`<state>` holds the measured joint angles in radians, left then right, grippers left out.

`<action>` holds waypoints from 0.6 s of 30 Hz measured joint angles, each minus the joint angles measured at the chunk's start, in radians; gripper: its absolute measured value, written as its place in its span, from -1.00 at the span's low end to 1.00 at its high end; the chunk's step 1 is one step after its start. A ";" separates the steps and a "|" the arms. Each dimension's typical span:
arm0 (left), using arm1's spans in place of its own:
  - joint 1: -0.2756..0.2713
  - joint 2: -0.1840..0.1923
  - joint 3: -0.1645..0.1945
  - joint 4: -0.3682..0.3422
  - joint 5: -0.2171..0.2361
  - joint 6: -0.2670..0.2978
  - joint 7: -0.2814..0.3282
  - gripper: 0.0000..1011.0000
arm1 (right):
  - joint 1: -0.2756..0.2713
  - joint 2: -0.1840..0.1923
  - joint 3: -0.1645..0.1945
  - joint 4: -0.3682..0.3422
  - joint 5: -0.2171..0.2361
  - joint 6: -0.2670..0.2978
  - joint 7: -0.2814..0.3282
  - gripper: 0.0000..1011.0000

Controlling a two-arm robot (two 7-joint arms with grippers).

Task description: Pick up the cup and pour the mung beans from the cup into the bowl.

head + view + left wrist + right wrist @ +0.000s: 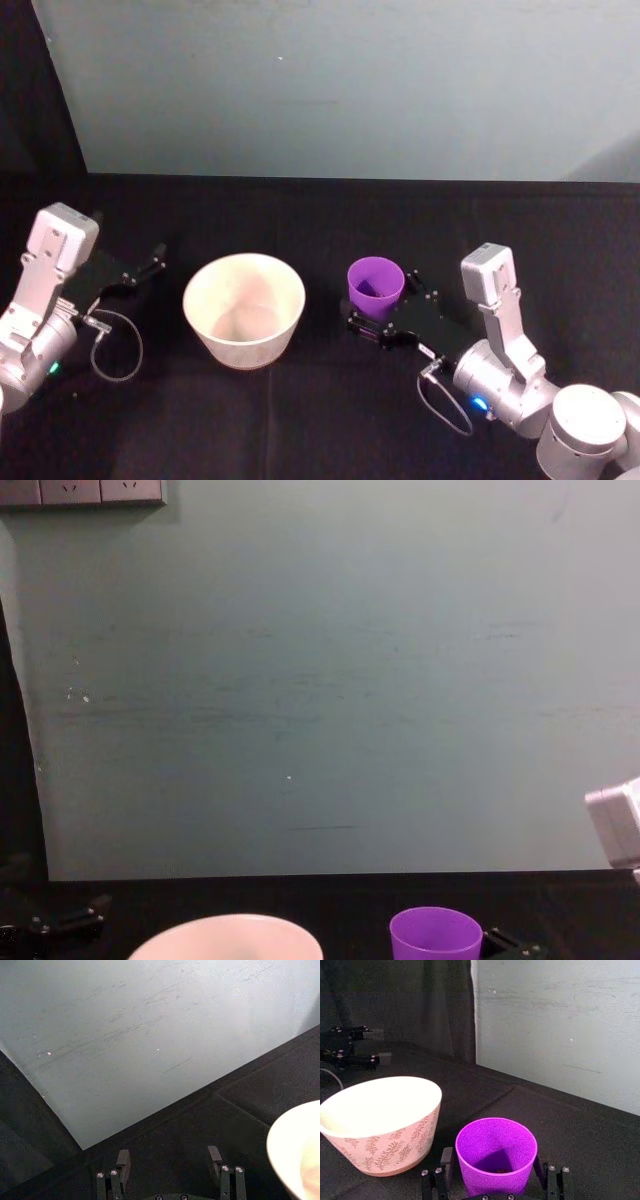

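Note:
The purple cup (376,286) stands upright on the black table, right of the pale bowl (244,308). My right gripper (387,302) is open and straddles the cup, one finger on each side near its base, as the right wrist view shows (492,1157). In that view a few mung beans (499,1169) barely show in the shadowed bottom of the cup (496,1152), and the bowl (380,1125) with its leaf pattern sits close beside it. The bowl's inside looks empty. My left gripper (140,275) rests open and empty, left of the bowl. The chest view catches the cup's rim (435,932) and the bowl's rim (230,932).
A pale grey-green wall (340,90) closes off the far edge of the table. A dark curtain (420,1005) hangs at the back left. A loose cable loop (118,350) hangs from the left arm near the bowl. Bare black cloth (300,420) lies in front of the bowl and cup.

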<state>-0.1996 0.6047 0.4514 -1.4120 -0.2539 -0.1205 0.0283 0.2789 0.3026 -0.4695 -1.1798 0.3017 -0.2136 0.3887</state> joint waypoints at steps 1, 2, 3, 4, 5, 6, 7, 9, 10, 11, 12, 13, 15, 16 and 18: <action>0.000 0.000 0.000 0.000 0.000 0.000 0.000 1.00 | -0.001 -0.001 0.002 0.001 0.001 0.000 0.002 0.98; 0.000 0.000 0.000 0.000 0.000 0.000 0.000 1.00 | -0.001 -0.004 0.006 0.002 0.002 0.000 0.005 0.98; 0.000 0.000 0.000 0.000 0.000 0.000 0.000 1.00 | -0.002 -0.005 0.008 0.002 0.002 0.000 0.007 0.98; 0.000 0.000 0.000 0.000 0.000 0.000 0.000 1.00 | -0.003 -0.008 0.010 0.004 0.002 0.000 0.011 0.98; 0.000 0.000 0.000 0.000 0.000 0.000 0.000 1.00 | -0.003 -0.008 0.010 0.004 0.002 0.000 0.011 0.98; 0.000 0.000 0.000 0.000 0.000 0.000 0.000 1.00 | -0.003 -0.010 0.013 0.005 0.002 0.000 0.014 0.98; 0.000 0.000 0.000 0.000 0.000 0.000 0.000 1.00 | -0.004 -0.012 0.016 0.005 0.000 0.001 0.016 0.98; 0.000 0.000 0.000 0.000 0.000 0.000 0.000 1.00 | -0.005 -0.014 0.020 0.005 -0.001 0.002 0.018 0.98; 0.000 0.000 0.000 0.000 0.000 0.000 0.000 1.00 | -0.006 -0.015 0.021 0.005 -0.002 0.003 0.019 0.98; 0.000 0.000 0.000 0.000 0.000 0.000 0.000 1.00 | -0.007 -0.016 0.023 0.005 -0.003 0.003 0.020 0.98; 0.000 0.000 0.000 0.000 0.000 0.000 0.000 1.00 | -0.008 -0.017 0.025 0.005 -0.004 0.004 0.021 0.98; 0.000 0.000 0.000 0.000 0.000 0.000 0.000 1.00 | -0.010 -0.018 0.027 0.004 -0.007 0.004 0.022 0.94; 0.000 0.000 0.000 0.000 0.000 0.000 0.000 1.00 | -0.011 -0.021 0.032 0.004 -0.013 0.006 0.023 0.87; 0.000 0.000 0.000 0.000 0.000 0.000 0.000 1.00 | -0.012 -0.022 0.033 0.004 -0.016 0.007 0.023 0.81; 0.000 0.000 0.000 0.000 0.000 0.000 0.000 1.00 | -0.012 -0.024 0.035 0.004 -0.019 0.009 0.023 0.75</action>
<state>-0.1995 0.6047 0.4514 -1.4120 -0.2539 -0.1205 0.0283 0.2669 0.2782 -0.4344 -1.1760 0.2824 -0.2046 0.4112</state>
